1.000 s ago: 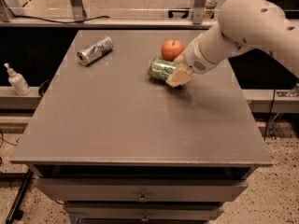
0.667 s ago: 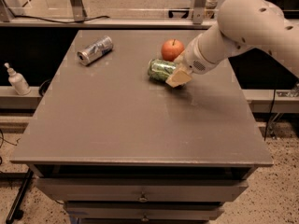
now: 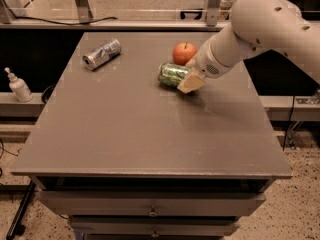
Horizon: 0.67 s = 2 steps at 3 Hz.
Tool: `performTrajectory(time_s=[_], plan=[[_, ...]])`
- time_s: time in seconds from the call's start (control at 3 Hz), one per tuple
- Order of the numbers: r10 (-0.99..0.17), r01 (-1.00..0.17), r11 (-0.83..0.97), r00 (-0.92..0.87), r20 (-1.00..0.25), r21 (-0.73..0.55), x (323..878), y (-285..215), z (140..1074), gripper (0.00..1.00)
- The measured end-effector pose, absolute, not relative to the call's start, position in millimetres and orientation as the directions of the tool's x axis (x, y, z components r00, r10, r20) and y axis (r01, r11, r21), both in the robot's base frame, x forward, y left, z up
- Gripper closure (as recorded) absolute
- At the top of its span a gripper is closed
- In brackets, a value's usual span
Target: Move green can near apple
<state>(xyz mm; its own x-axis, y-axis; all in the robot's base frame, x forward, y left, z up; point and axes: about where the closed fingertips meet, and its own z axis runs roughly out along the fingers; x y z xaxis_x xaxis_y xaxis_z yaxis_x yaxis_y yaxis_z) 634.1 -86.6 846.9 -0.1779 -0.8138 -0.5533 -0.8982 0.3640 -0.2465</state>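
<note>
Grey bench (image 3: 125, 149) over drawers (image 3: 150, 204), with dark shelving and metal frame legs behind. Low over the far right part of it: gripper (image 3: 191, 82), pale tip set against the near-right end of the green can (image 3: 172, 75). Cannot tell how wide it stands, nor whether it truly grips the can or only rests against it.

Immediately left of the gripper: green can on its side, apparently down on the bench. Just beyond the gripper and a shade left: apple (image 3: 185, 53), stem up, close by the can. Touching or a sliver apart, not to be told. Up and to the right of the gripper: thick white arm (image 3: 260, 29). Well off to the left and farther back: silver-grey can (image 3: 102, 54), also on its side. Farthest left, off the bench on a lower ledge: small white bottle (image 3: 19, 86).

Against the views from a second back, nothing shifted: gripper, can and apple all in the same spots. Reads as the release at the end of the placing, not a carry under way. By that judgement, goal as good as met, with only a clean withdrawal left. Main hazard: nudging the round can into a roll while pulling away.
</note>
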Motion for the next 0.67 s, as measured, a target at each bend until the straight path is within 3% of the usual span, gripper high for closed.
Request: performTrajectory(time_s=[0.33,0.67], plan=[[-0.827,-0.898,0.356,-0.173,-0.535,-0.260,637.0,-89.6,850.7,0.13],[-0.837,-0.891,0.357,-0.172,-0.520,-0.279,638.0,-95.3,857.4,0.00]])
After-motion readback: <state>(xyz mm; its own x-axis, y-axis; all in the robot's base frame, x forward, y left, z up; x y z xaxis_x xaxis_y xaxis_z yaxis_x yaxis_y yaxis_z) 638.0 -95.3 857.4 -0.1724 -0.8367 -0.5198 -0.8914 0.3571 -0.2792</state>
